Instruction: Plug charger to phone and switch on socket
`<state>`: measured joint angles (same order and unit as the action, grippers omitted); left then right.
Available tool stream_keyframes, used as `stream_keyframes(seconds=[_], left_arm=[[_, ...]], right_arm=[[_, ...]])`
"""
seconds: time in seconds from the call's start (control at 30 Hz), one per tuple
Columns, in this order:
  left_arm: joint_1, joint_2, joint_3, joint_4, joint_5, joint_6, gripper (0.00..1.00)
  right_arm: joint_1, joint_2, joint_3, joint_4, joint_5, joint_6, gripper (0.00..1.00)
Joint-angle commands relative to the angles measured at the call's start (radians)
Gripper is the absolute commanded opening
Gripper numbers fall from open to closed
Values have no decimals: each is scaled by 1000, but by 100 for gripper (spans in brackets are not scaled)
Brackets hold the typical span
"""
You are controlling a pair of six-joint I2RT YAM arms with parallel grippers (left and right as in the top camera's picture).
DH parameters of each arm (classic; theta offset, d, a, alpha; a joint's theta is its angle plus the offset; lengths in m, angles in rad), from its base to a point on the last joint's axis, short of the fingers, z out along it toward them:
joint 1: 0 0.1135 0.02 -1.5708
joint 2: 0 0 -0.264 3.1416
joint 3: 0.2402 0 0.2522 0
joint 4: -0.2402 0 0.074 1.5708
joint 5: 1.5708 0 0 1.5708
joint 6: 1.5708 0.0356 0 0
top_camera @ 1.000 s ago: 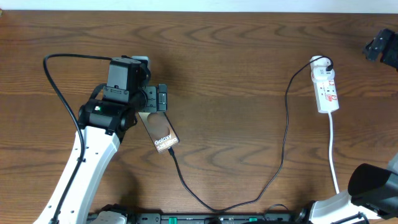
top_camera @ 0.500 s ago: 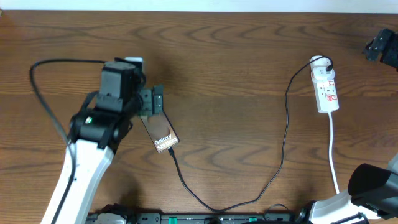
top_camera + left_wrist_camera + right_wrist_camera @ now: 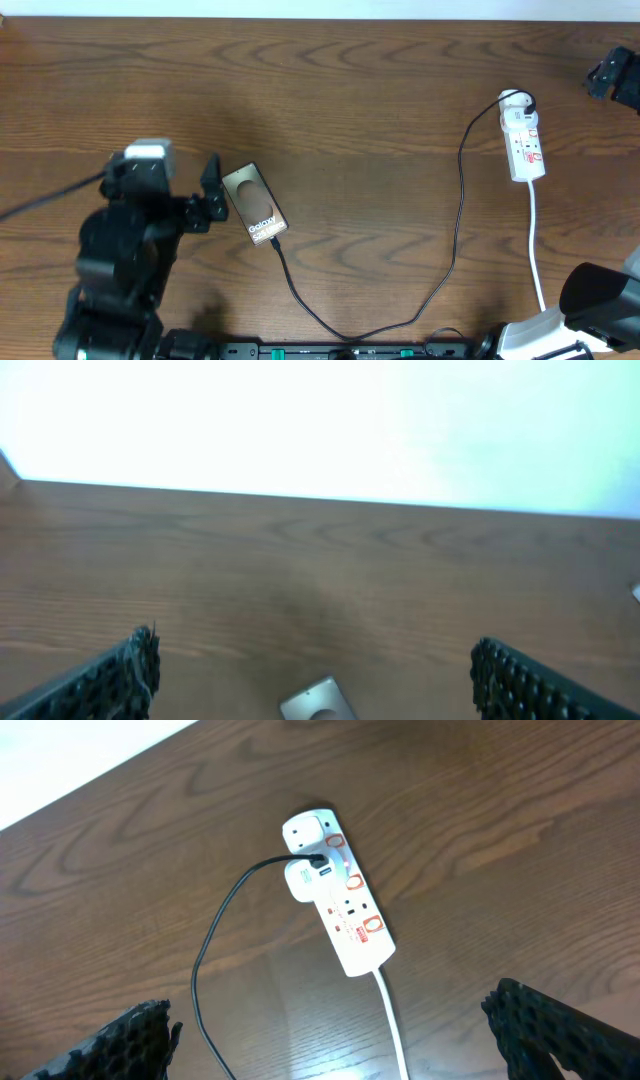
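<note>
Our left fingers [image 3: 110, 682] stand wide apart and empty well above the level of the phone [image 3: 255, 203]; their wrist view catches only its top edge. Our right fingers [image 3: 560, 1032], likewise spread and empty, face the power strip [image 3: 338, 902], whose red rings show clearly there. Only overhead do we see the charger cable [image 3: 457, 225] run across the worktop [image 3: 360, 90] from strip to the phone's lower end.

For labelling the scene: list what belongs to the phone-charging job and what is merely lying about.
Job: phone, charger cable, socket strip.
Not the job: wooden table, left arm's own black cable.
</note>
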<state>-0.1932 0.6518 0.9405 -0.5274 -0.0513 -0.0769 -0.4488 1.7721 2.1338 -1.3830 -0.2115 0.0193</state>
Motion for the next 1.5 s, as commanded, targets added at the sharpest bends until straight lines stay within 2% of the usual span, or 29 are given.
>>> stream_keyframes(seconds=[0.0,0.03,0.23,0.33,0.4,0.57,0.73,0.87,1.03,1.47], left_arm=[[56,-140,-187,225,74,10,98],[81,-201,-288,371,117,10,98],[140,-338,-643,892,201,10,98],[151,-383,-773,1019,201,10,98],[159,-420,-836,1041,201,9,98],[175,-541,-938,978,201,9,98],[201,-653,-937,763,190,10,98],[216,-650,-937,680,190,10,98],[216,-650,-937,471,190,9,98],[216,-648,-935,467,187,10,98]], right_arm=[[-2,2,6,-2,0,13,99],[-2,2,6,-2,0,13,99],[-2,2,6,-2,0,13,99],[-2,2,6,-2,0,13,99],[-2,2,6,-2,0,13,99],[-2,2,6,-2,0,13,99],[-2,2,6,-2,0,13,99],[-2,2,6,-2,0,13,99],[-2,2,6,-2,0,13,99],[-2,2,6,-2,0,13,99]])
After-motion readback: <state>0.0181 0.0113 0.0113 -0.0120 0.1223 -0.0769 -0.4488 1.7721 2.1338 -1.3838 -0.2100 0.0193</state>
